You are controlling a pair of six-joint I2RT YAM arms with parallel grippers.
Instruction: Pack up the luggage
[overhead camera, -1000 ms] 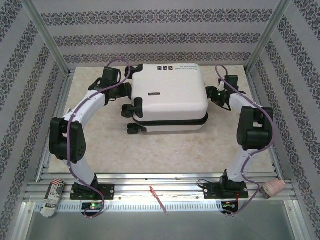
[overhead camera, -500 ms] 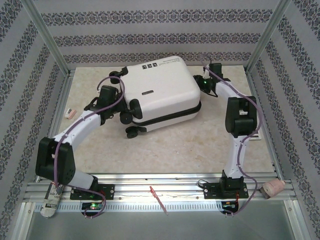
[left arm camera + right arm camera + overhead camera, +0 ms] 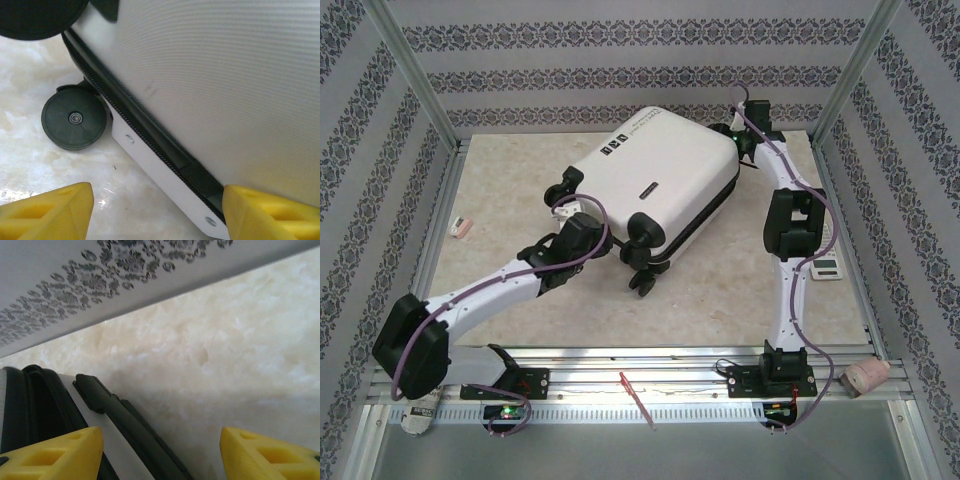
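**Luggage closed, lying diagonal, one open gripper at each end**

We're looking at the luggage (image 3: 655,175) lying flat on the table (image 3: 740,290), shell shut. Its long axis is running from the wheel end at near-left to the far-right corner.

The left gripper (image 3: 160,215) is sitting low at the wheel end with its fingers spread wide and clamping nothing. The lower shell edge and the zipper seam (image 3: 145,145) are running diagonally up and away between the fingertips. One wheel (image 3: 75,122) is standing just left of that line.

The right gripper (image 3: 160,455) is hovering at the far-right corner, also spread and holding nothing. The case edge is lying towards its left fingertip, and bare table is lying ahead and to the right.

We're judging the seam to be the target. The lid has to come up before anything goes in. The left arm is the better placed, since the seam is already lying between its fingers. The right arm is looking more useful for bracing the far end. We're expecting the case to roll or pivot on its wheels if it's pushed along its long axis.
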